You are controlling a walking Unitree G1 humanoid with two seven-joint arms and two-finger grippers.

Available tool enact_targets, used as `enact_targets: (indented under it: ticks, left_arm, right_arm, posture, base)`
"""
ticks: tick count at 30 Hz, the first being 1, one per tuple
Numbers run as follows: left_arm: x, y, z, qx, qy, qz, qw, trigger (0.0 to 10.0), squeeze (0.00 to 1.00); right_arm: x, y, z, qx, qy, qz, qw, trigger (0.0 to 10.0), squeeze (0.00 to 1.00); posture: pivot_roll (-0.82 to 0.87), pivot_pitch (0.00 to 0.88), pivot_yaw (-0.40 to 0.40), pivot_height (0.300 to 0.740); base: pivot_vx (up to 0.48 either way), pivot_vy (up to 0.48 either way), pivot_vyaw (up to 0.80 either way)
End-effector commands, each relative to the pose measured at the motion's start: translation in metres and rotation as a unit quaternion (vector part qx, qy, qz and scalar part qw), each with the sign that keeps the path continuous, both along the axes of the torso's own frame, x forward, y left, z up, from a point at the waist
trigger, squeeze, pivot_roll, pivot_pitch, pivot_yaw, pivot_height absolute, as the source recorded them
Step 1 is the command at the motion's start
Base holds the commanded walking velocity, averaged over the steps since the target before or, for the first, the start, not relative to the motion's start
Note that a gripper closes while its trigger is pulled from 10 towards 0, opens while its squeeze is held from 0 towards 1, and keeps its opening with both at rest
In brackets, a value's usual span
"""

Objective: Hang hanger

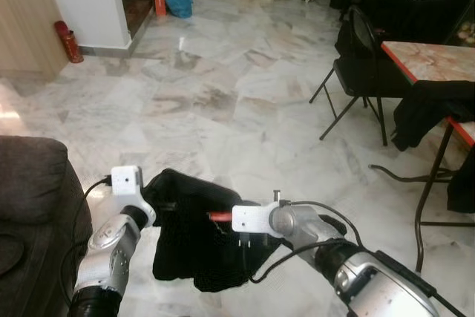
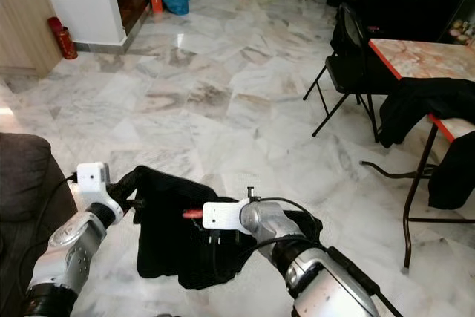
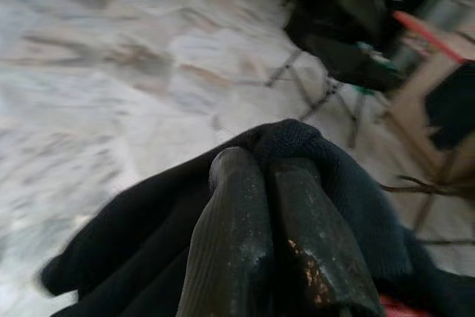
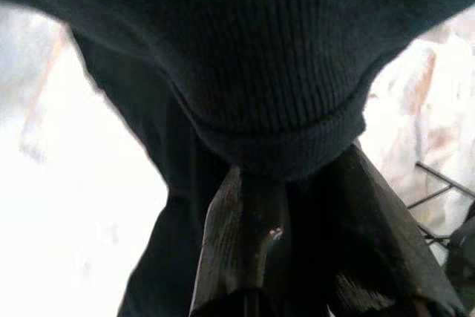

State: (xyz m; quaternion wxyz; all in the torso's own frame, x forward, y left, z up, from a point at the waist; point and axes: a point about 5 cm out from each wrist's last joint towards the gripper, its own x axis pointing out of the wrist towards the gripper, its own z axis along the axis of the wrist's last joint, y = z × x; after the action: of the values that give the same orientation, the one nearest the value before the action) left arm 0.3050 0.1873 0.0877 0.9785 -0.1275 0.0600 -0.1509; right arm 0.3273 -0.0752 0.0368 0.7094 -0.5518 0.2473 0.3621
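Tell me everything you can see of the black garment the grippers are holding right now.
The black garment is a dark knit, ribbed along one hem in the right wrist view. It hangs bunched and limp above the marble floor, held up between both arms. The left gripper is shut on a fold at its upper left edge; the right gripper grips the ribbed hem at its right side. A short red piece, possibly the hanger, pokes out near the right wrist.

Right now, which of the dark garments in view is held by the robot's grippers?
The black garment carried between both grippers, showing a red hanger; the other dark clothes drape the table and chair.
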Motion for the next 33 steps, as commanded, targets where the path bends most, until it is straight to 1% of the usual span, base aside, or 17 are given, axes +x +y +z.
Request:
enact_targets:
  ticks: [1,2,3,4,6,7,9,13,16,18,20,23,25,26,28,30,33]
  left_arm:
    - [0.002,-0.008,0.009,-0.008,-0.012,-0.028,1.000,0.0,0.00]
    - [0.000,-0.014,0.008,-0.005,-0.007,-0.048,0.999,0.0,0.00]
    - [0.000,-0.014,0.008,-0.005,-0.007,-0.048,0.999,0.0,0.00]
    - [-0.001,-0.018,0.007,-0.008,-0.003,-0.060,0.998,0.0,0.00]
    - [-0.003,-0.020,0.005,-0.007,0.004,-0.067,0.998,0.0,0.00]
    - [-0.004,-0.021,0.004,-0.005,0.010,-0.072,0.997,0.0,0.00]
    - [-0.006,-0.022,0.002,-0.004,0.015,-0.078,0.997,0.0,0.00]
    - [-0.010,-0.027,0.002,-0.009,0.022,-0.103,0.994,0.0,0.00]
    - [-0.017,-0.033,0.000,-0.003,0.039,-0.140,0.989,0.0,0.00]
    - [-0.021,-0.036,-0.004,0.006,0.054,-0.160,0.986,0.0,0.00]
    - [-0.027,-0.038,-0.008,0.013,0.070,-0.185,0.980,0.0,0.00]
    - [-0.043,-0.044,-0.015,0.028,0.104,-0.249,0.963,0.0,0.00]
    - [-0.047,-0.044,-0.018,0.030,0.113,-0.263,0.958,0.0,0.00]
    - [-0.047,-0.044,-0.018,0.030,0.113,-0.263,0.958,0.0,0.00]
    - [-0.049,-0.042,-0.018,0.032,0.118,-0.259,0.958,0.0,0.00]
    - [-0.049,-0.041,-0.017,0.032,0.118,-0.259,0.958,0.0,0.00]
    - [-0.046,-0.037,-0.012,0.035,0.110,-0.249,0.962,0.0,0.00]
  right_arm:
    - [0.006,0.001,0.007,0.022,-0.014,-0.023,0.999,10.0,0.00]
    - [0.003,0.015,0.008,0.112,0.010,-0.066,0.991,10.0,0.00]
    - [0.003,0.015,0.008,0.112,0.010,-0.066,0.991,10.0,0.00]
    - [0.002,0.025,0.010,0.175,0.025,-0.096,0.980,10.0,0.00]
    - [0.002,0.033,0.012,0.207,0.034,-0.109,0.972,10.0,0.00]
    - [0.001,0.039,0.014,0.236,0.041,-0.125,0.963,10.0,0.00]
    - [0.001,0.041,0.014,0.244,0.042,-0.130,0.960,10.0,0.00]
    - [-0.001,0.041,0.010,0.239,0.040,-0.140,0.960,10.0,0.00]
    - [-0.002,0.038,0.007,0.236,0.038,-0.157,0.958,10.0,0.00]
    - [0.001,0.036,0.008,0.248,0.029,-0.176,0.952,10.0,0.00]
    - [0.004,0.032,0.010,0.255,0.020,-0.194,0.947,10.0,0.00]
    - [0.010,0.023,0.015,0.257,-0.004,-0.220,0.941,10.0,0.00]
    - [0.012,0.022,0.016,0.267,-0.003,-0.235,0.934,10.0,0.00]
    - [0.012,0.022,0.016,0.267,-0.003,-0.235,0.934,10.0,0.00]
    - [0.013,0.020,0.017,0.290,0.000,-0.258,0.921,10.0,0.00]
    - [0.013,0.021,0.017,0.295,0.002,-0.264,0.919,10.0,0.00]
    - [0.012,0.021,0.015,0.311,0.009,-0.280,0.908,10.0,0.00]
  posture:
    - [0.21,0.000,-0.090,0.732]
    - [0.21,0.000,-0.091,0.732]
    - [0.21,0.000,-0.091,0.732]
    - [0.21,0.000,-0.090,0.732]
    - [0.21,0.000,-0.090,0.732]
    - [0.21,0.000,-0.091,0.732]
    - [0.21,0.000,-0.091,0.732]
    - [0.21,0.000,-0.091,0.732]
    - [0.21,0.000,-0.091,0.732]
    - [0.21,0.000,-0.092,0.732]
    - [0.21,0.000,-0.091,0.732]
    - [0.21,0.000,-0.090,0.732]
    - [0.21,0.000,-0.090,0.732]
    - [0.21,0.000,-0.090,0.732]
    - [0.22,0.000,-0.091,0.732]
    - [0.22,0.000,-0.091,0.732]
    - [0.23,0.000,-0.089,0.732]
  base:
    - [0.000,0.000,0.00]
    - [0.000,0.000,0.00]
    - [0.000,0.000,0.00]
    - [0.000,0.000,0.00]
    - [0.000,0.000,0.00]
    - [0.000,0.000,0.00]
    - [0.000,0.000,0.00]
    - [0.000,0.000,0.00]
    - [0.000,0.000,0.00]
    - [0.000,0.000,0.00]
    - [0.000,0.000,0.00]
    - [0.000,0.000,0.00]
    - [0.000,0.000,0.00]
    - [0.000,0.000,0.00]
    - [0.000,0.000,0.00]
    - [0.000,0.000,0.00]
    - [0.000,0.000,0.00]
